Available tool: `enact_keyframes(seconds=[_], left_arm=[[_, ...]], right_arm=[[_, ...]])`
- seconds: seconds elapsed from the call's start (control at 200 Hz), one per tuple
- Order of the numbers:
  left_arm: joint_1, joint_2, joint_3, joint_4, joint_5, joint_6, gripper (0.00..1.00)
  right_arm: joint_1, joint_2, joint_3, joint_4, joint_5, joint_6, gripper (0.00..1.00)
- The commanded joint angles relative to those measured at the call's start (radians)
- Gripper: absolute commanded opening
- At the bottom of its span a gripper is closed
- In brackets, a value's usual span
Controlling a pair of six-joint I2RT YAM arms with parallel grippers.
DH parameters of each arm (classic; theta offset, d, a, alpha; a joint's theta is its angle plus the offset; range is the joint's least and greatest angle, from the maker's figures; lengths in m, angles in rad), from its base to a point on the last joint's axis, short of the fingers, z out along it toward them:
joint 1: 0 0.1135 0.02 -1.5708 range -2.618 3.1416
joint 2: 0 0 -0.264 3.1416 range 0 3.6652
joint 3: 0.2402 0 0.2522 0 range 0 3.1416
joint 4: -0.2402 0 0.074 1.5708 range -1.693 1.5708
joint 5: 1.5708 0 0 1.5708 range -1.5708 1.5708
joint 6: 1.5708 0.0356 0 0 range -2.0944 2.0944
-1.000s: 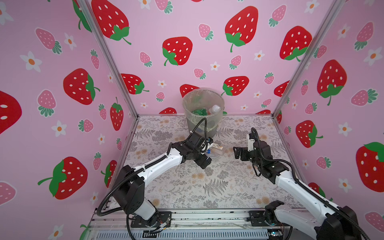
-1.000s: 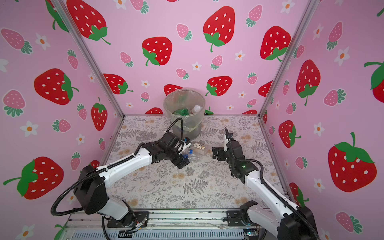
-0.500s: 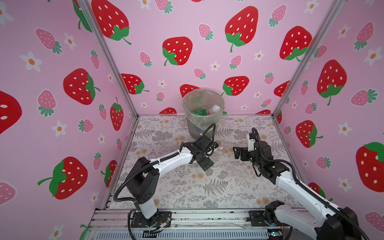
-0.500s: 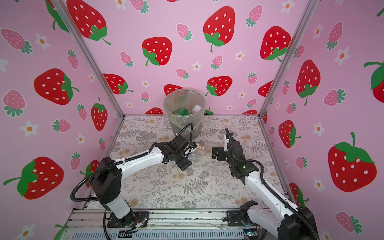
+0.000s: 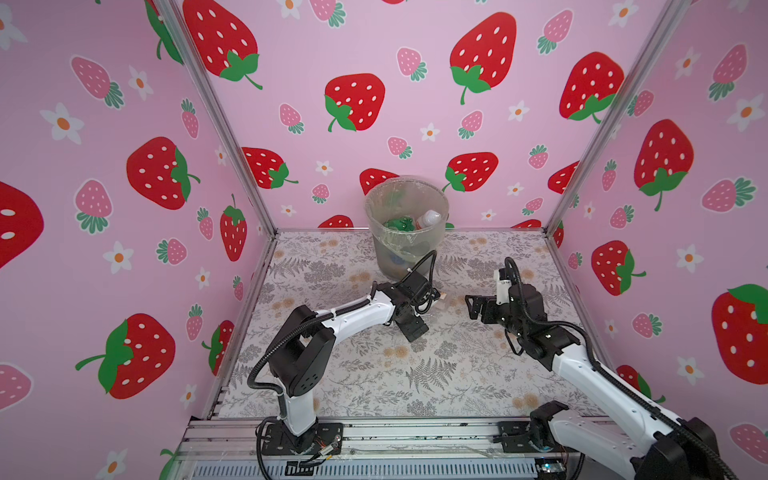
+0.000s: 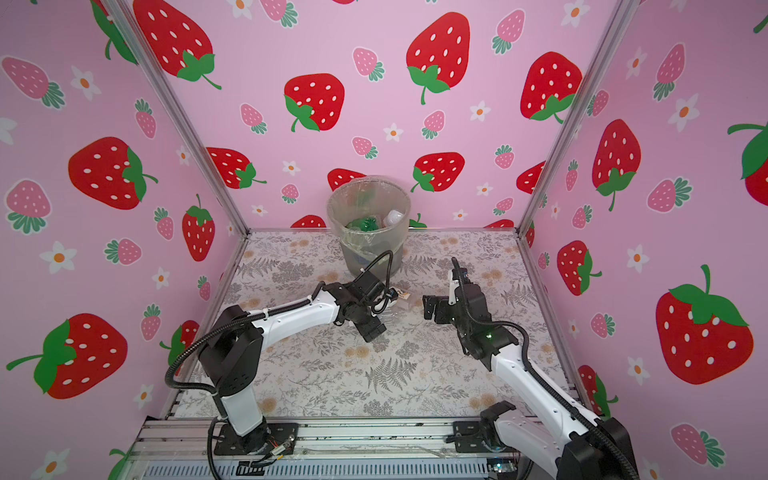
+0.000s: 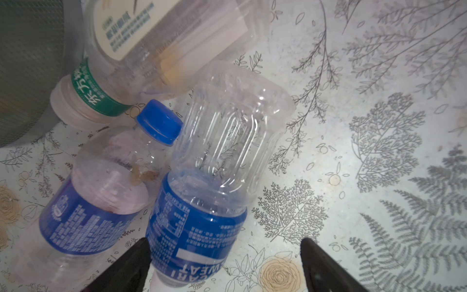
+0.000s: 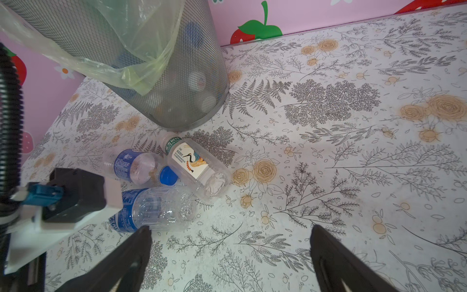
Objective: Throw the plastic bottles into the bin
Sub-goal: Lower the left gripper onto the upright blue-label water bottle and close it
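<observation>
Here, blue-labelled bottle (image 7: 202, 222), between left gripper (image 7: 225, 244)'s fingers (image 7: 126, 268)

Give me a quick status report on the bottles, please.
Left fingers open around the ribbed blue-label bottle, not gripping. Right fingers open, empty. Two more bottles crowd it beside the bin.

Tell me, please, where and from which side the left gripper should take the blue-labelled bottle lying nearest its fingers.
Probably grip the blue-labelled bottle across its label band, from above: it lies on its side, pointing away from the left gripper, whose open jaws straddle it. One finger fits beside the blue-capped bottle; bare table frees the other.
</observation>
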Motion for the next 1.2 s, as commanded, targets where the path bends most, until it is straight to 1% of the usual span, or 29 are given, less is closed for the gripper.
enact_keyframes(seconds=[0.0, 0.05, 0.29, 0.465, 0.635, 0.895, 1.075, 1.196], left_arm=[[-0.003, 0.020, 0.061, -0.036, 0.010, 0.020, 0.88], [-0.003, 0.033, 0.071, -0.043, 0.019, 0.015, 0.84], [-0.003, 0.059, 0.083, -0.050, 0.015, 0.008, 0.81], [-0.004, 0.057, 0.055, -0.049, 0.022, -0.014, 0.81], [-0.006, 0.064, 0.042, -0.058, 0.061, -0.061, 0.81], [-0.006, 0.066, 0.005, -0.040, 0.046, -0.106, 0.81], [-0.007, 0.057, -0.003, -0.037, 0.035, -0.123, 0.78], [-0.009, 0.050, -0.009, -0.030, 0.049, -0.121, 0.74]], right_arm=[[-0.004, 0.007, -0.004, 0.009, -0.009, 0.011, 0.99], [-0.004, 0.013, -0.004, 0.009, -0.007, 0.011, 0.99], [-0.004, 0.015, -0.002, 0.020, -0.009, 0.018, 0.99], [-0.004, 0.024, 0.011, 0.016, -0.010, 0.008, 0.99], [-0.005, 0.020, 0.008, 0.012, -0.018, 0.007, 0.99], [-0.006, 0.002, -0.005, 0.015, -0.020, 0.019, 0.99], [-0.005, 0.014, 0.012, 0.018, -0.031, 0.014, 0.99], [-0.006, 0.014, 0.016, 0.019, -0.037, 0.018, 0.99]])
